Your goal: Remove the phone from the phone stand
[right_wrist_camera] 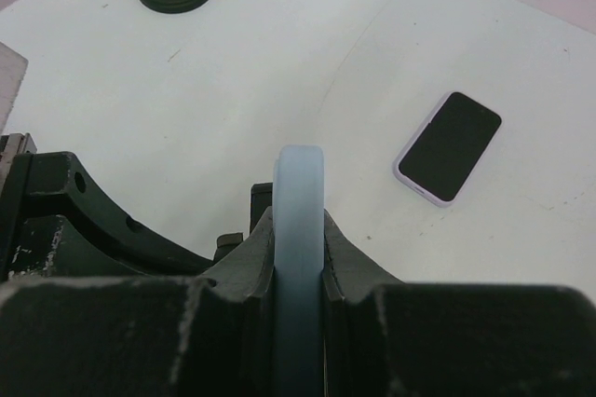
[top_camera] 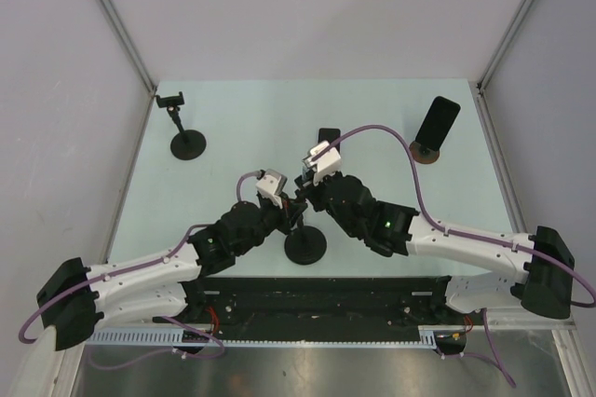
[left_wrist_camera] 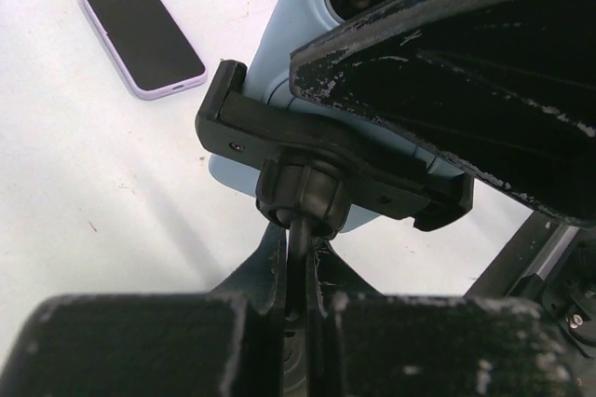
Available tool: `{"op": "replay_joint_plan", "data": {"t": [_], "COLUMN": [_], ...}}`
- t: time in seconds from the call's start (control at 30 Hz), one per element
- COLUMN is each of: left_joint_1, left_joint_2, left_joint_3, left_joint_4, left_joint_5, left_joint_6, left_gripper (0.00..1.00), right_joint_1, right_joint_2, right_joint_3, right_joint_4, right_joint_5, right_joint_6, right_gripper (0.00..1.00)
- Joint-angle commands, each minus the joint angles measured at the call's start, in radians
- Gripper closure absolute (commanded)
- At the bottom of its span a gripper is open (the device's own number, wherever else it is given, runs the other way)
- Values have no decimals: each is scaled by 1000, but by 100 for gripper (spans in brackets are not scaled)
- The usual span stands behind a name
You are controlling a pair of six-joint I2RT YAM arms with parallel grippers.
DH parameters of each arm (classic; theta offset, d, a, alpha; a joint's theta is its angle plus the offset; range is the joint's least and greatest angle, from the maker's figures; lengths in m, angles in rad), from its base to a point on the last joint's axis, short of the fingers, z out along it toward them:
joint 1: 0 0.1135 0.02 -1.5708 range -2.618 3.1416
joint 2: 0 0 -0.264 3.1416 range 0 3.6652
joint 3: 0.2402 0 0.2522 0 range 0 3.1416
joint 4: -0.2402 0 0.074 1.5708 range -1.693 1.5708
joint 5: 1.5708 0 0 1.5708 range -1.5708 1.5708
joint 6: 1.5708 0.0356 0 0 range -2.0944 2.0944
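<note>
Pale table (top_camera: 242, 117), grey walls around. Centre of top view: phone (left_wrist_camera: 303, 52) in a light blue case, sitting in the clamp of the phone stand (left_wrist_camera: 326, 155), camera lenses visible on its back. Case edge is pinched by the right tool (right_wrist_camera: 298, 262), fingers narrow, one on each side. Closed tight on the stand's thin stem, just under the ball joint, is the left tool (left_wrist_camera: 300, 299). Stand's round black base (top_camera: 305, 248) rests on the table, lower centre, between both arms. Just beyond, a purple-cased phone (right_wrist_camera: 449, 147) lies flat, screen up. Upper left of top view: empty black stand (top_camera: 186, 143). Upper right: dark phone (top_camera: 438, 120) leaning on a brown round stand (top_camera: 426, 153), well apart.
</note>
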Motion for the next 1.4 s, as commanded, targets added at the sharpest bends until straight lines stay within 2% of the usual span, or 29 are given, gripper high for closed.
{"op": "replay_joint_plan", "data": {"t": [0.0, 0.23, 0.5, 0.9, 1.37], "left_joint_1": [104, 49, 35, -109, -112], "left_joint_2": [-4, 27, -4, -27, -53], "left_joint_3": [-59, -67, -91, -81, -113], "left_joint_4": [-125, -117, -105, -76, -77], "left_joint_5": [-290, -352, -383, -524, -605], "left_joint_6": [-129, -118, -158, -124, -112], "left_gripper": [100, 100, 99, 100, 100], "right_joint_1": [-42, -56, -73, -85, -107], "right_joint_2": [-151, -174, -173, -98, -85], "right_joint_3": [-15, -22, -22, -22, -22], "right_joint_4": [26, 103, 92, 128, 146], "right_joint_5": [212, 200, 336, 450, 564], "right_joint_6": [-64, -38, -6, -39, -104], "right_gripper": [100, 100, 100, 100, 100]}}
